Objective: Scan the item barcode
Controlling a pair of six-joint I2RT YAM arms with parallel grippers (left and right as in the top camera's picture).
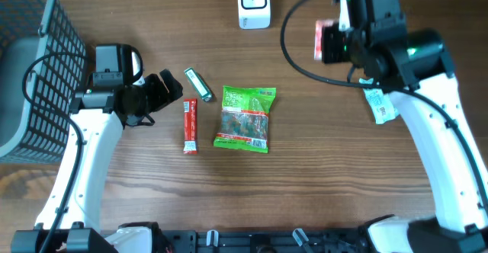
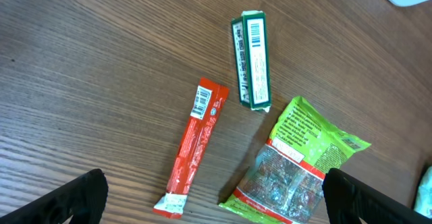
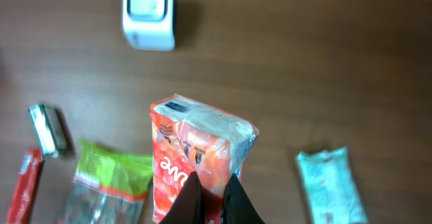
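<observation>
Right jaws pinch the red tissue pack [image 3: 202,150] at lower centre. Picked, it seems, not yet scanned — barcode scanner [image 3: 148,11] sits upper left. Left jaws gape empty.

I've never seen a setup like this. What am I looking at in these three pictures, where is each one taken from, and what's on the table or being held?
These are two robot arms at a wooden table, each ending in a two-finger gripper. One picture looks straight down from overhead; the other two come from a camera on each wrist. On the table lie a red stick packet, a green gum pack, a green snack bag and a pale teal packet. A white scanner sits at the far edge and a grey basket at the left. The left gripper is open and holds nothing. The right gripper is shut on a red-orange pack, held above the table beside the scanner.
</observation>
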